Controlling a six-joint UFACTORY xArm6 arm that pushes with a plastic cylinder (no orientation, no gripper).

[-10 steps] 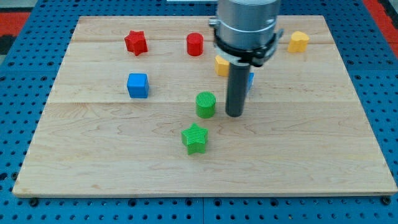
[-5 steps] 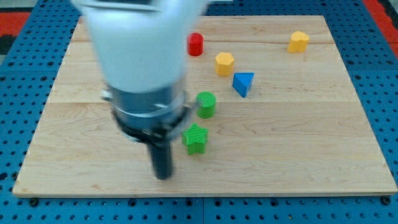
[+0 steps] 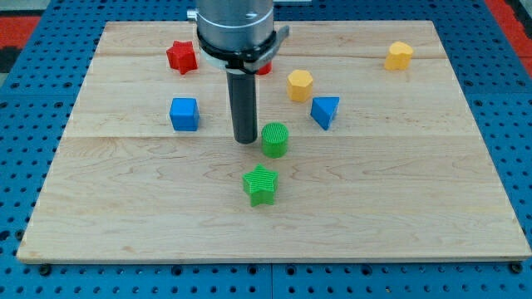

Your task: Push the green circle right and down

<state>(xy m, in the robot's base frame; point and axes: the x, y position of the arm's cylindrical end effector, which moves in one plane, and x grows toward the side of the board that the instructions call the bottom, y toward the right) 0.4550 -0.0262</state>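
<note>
The green circle (image 3: 275,139) stands upright near the middle of the wooden board (image 3: 416,191). My tip (image 3: 245,139) rests on the board just to the circle's left, very close to it or touching it. The rod rises straight up from there to the arm's grey body at the view's top. A green star (image 3: 261,184) lies just below the circle.
A blue cube (image 3: 184,114) sits left of my tip. A red star (image 3: 181,56) is at upper left. A red block (image 3: 264,66) is mostly hidden behind the arm. A yellow hexagon (image 3: 300,85), a blue triangle (image 3: 325,111) and a yellow block (image 3: 399,55) lie to the right.
My tip went from the green circle's right side, swung down to the lower left, and now stands at the circle's left. The blocks have not visibly moved.
</note>
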